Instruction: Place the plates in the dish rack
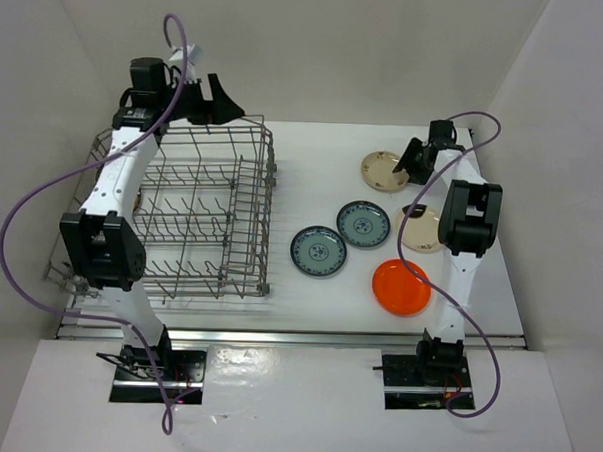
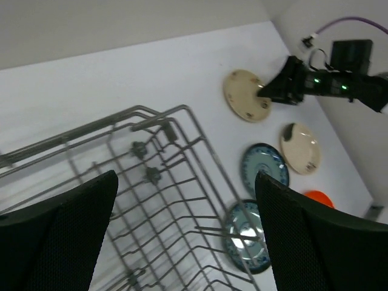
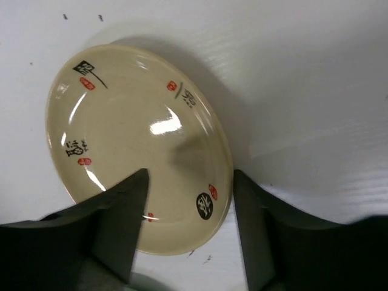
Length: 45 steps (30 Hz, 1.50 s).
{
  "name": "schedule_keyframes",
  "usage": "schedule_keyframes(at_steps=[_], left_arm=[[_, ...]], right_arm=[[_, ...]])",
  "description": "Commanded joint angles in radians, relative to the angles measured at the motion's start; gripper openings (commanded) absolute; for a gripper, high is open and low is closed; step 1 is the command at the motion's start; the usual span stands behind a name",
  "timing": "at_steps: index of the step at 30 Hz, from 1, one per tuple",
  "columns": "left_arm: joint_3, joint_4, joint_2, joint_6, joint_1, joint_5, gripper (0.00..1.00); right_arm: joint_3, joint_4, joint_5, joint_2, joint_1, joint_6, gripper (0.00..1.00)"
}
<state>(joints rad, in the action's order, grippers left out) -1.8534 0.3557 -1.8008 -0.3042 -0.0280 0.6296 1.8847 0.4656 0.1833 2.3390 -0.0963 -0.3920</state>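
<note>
Standing on the left of the counter [image 1: 315, 147] was the dish rack [image 1: 197, 211]; five plates [image 1: 363, 224] lay to its right. The left pincer [image 1: 225, 101] hung wide open, empty, above the rack's far edge. The right pincer [image 3: 189, 176], jaws apart, straddled the far cream plate's [image 3: 121, 139] rim.

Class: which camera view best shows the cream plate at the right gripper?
The right wrist view: the cream plate fills the frame, black characters and red seals clear, its rim between the right gripper's open fingers. The top external view shows it small, one edge under the gripper; the left wrist view shows it small, distant.
</note>
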Motion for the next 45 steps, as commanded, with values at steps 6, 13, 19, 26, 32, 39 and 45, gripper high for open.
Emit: schedule_keyframes(at_steps=[6, 13, 19, 26, 32, 39, 45], left_arm=[[-0.055, -0.104, -0.046, -0.119, 0.126, 0.119, 0.99], [-0.116, -0.299, -0.117, -0.312, 0.158, 0.271, 0.99], [-0.251, -0.414, -0.247, -0.406, 0.227, 0.321, 0.99], [-0.291, -0.367, -0.308, -0.382, 0.237, 0.265, 0.99], [-0.3, -0.255, -0.298, -0.253, 0.246, 0.125, 0.98], [-0.311, -0.152, -0.244, -0.148, 0.246, -0.051, 0.97], [-0.238, -0.21, -0.178, -0.148, 0.227, -0.011, 0.97]], right_arm=[[0.039, -0.001, -0.016, 0.097, 0.006, -0.008, 0.05], [0.208, 0.041, -0.03, 0.043, 0.006, 0.033, 0.0], [0.229, -0.085, 0.14, -0.138, 0.05, 0.068, 0.0], [0.2, -0.211, 0.219, -0.299, 0.216, 0.143, 0.0], [0.278, -0.187, 0.212, -0.32, 0.276, 0.174, 0.0], [0.254, -0.219, 0.251, -0.374, 0.294, 0.174, 0.0], [0.231, -0.22, 0.239, -0.374, 0.294, 0.183, 0.0]])
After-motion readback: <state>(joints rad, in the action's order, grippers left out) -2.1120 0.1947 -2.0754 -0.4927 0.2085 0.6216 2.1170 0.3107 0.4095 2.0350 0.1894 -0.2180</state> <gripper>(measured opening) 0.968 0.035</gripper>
